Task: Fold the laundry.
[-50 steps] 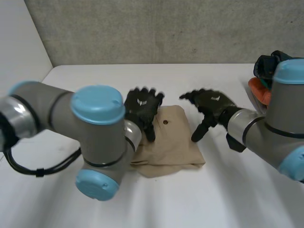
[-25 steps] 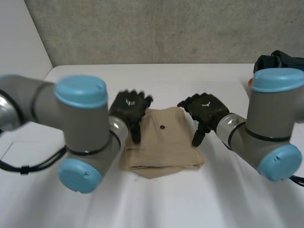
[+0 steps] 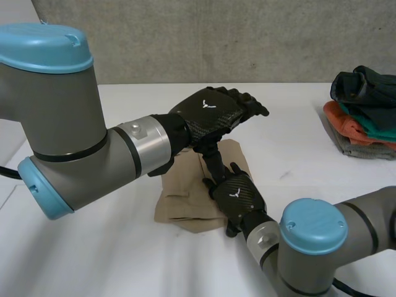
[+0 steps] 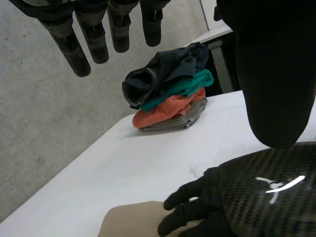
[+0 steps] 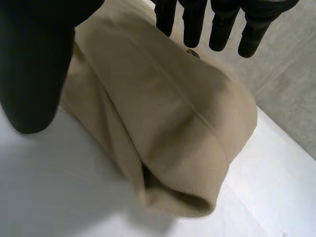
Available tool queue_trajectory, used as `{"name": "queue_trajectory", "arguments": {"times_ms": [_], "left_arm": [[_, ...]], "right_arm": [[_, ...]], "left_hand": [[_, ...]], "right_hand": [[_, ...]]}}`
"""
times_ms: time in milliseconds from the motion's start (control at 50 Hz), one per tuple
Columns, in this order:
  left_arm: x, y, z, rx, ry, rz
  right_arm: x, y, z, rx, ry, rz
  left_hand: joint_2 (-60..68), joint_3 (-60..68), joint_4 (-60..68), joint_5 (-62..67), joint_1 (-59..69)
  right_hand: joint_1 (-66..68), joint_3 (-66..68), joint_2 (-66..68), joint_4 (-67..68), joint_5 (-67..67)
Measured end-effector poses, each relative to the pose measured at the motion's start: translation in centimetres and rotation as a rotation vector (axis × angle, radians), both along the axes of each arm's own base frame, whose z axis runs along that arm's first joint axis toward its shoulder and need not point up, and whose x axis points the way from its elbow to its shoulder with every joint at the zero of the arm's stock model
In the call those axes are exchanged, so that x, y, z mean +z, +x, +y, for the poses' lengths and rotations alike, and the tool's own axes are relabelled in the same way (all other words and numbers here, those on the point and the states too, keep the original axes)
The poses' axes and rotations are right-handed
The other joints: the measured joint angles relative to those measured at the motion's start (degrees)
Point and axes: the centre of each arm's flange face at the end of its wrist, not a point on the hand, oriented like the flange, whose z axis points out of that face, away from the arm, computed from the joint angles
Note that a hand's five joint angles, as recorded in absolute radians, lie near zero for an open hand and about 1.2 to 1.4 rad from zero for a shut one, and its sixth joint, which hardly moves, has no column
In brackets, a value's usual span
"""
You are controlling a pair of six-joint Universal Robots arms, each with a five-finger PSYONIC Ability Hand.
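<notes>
Both left hand [image 3: 213,114] and right hand [image 3: 238,193] show fingers apart; the soft, light garment [image 3: 185,198] likely suits an edge pinch.

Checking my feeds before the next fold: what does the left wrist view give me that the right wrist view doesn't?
Left wrist view: the pile of folded dark, teal, orange and grey clothes, and the left robot hand, fingers straight. Right wrist view: the small button and thick end of the folded beige cloth garment. Both: that garment, the white table and the open right robot hand.
</notes>
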Motion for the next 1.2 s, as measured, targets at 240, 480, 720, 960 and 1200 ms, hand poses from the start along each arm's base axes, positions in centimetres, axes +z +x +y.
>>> {"name": "queue_trajectory", "arguments": {"times_ms": [240,480,720,960,1200], "left_arm": [[-0.3,0.0,-0.1,0.015,0.005,-0.003],[-0.5,0.1,0.2,0.011,0.012,-0.008],[0.9,1.0,-0.4,0.047,-0.020,0.012],[6.5,3.3,-1.6,0.160,-0.193,0.139],[6.7,3.8,-1.5,0.175,-0.176,0.160]], "right_arm": [[0.9,2.1,-3.3,-0.012,-0.128,-0.102],[0.4,3.7,-5.4,-0.019,-0.151,-0.121],[4.7,3.8,-8.3,-0.055,-0.248,-0.197],[16.6,-1.2,-17.6,-0.190,-0.536,-0.388],[24.4,-17.6,-27.3,-0.329,-0.718,-0.521]], "left_hand": [[0.00,0.00,0.01,0.00,0.00],[0.00,0.00,0.02,0.00,0.00],[0.00,0.00,0.03,0.00,0.00],[0.00,0.00,0.03,0.00,0.00],[0.00,0.00,0.03,0.00,0.00]], "right_hand": [[24.17,26.38,26.51,26.22,21.89],[14.41,14.98,14.56,14.79,13.03],[47.58,54.54,54.46,55.31,47.56],[47.65,55.09,54.56,56.01,48.85],[47.65,55.37,54.86,56.10,48.86]]}}
